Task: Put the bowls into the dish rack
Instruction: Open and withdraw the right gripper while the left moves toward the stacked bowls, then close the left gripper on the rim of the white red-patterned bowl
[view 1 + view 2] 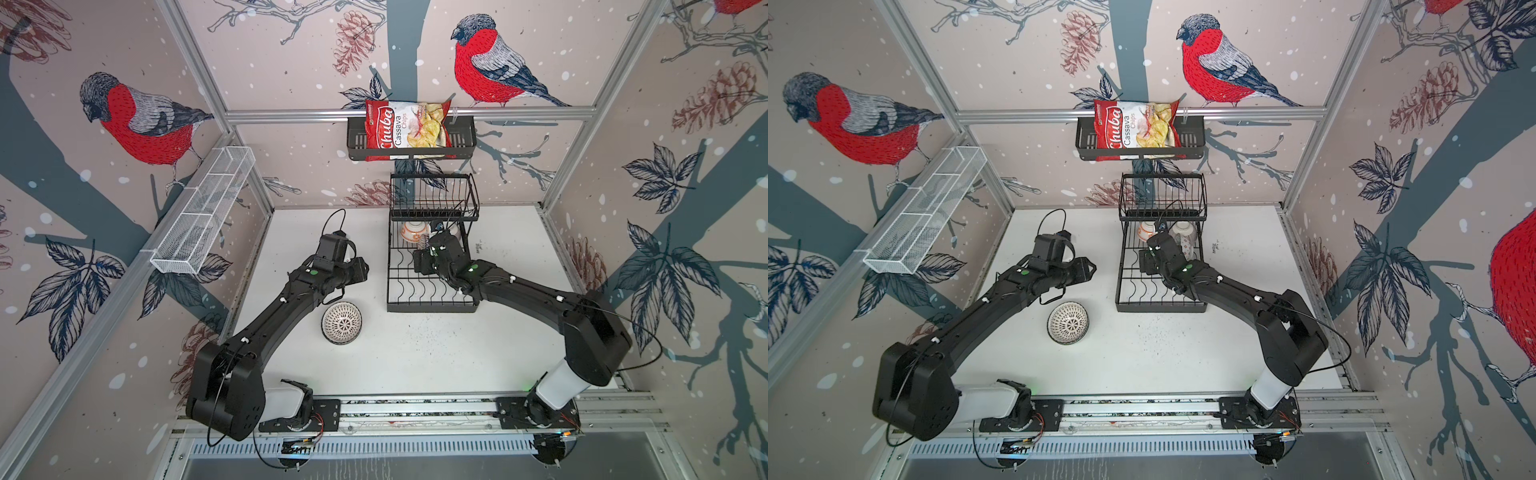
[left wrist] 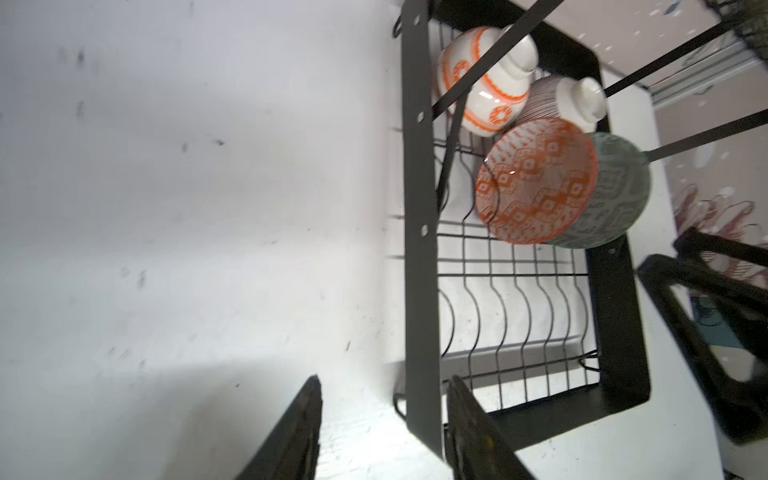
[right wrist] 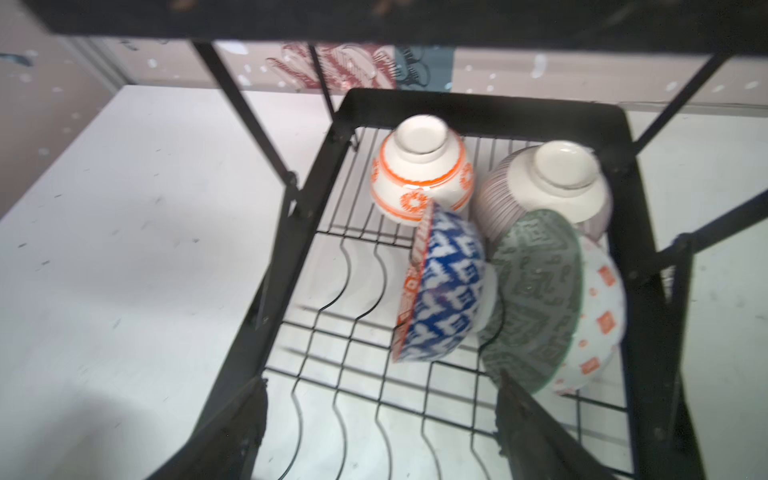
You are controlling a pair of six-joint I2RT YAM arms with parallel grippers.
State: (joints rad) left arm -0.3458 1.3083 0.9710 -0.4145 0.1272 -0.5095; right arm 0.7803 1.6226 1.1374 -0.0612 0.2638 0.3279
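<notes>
The black dish rack stands at the back middle of the table. Several bowls sit at the far end of its lower tier: an orange-ringed one and a pink-lined one upside down, with a blue one and a white orange-squared one, grey-green inside, on edge. A black-white dotted bowl rests upright on the table, left of the rack. My right gripper hangs open and empty over the rack's wires, just short of the blue bowl. My left gripper is open and empty, beside the rack's left frame.
The rack's upper basket tier overhangs the stored bowls. A black slotted shelf on the back wall holds a chips bag. A white mesh basket hangs on the left wall. The left arm passes close to the dotted bowl.
</notes>
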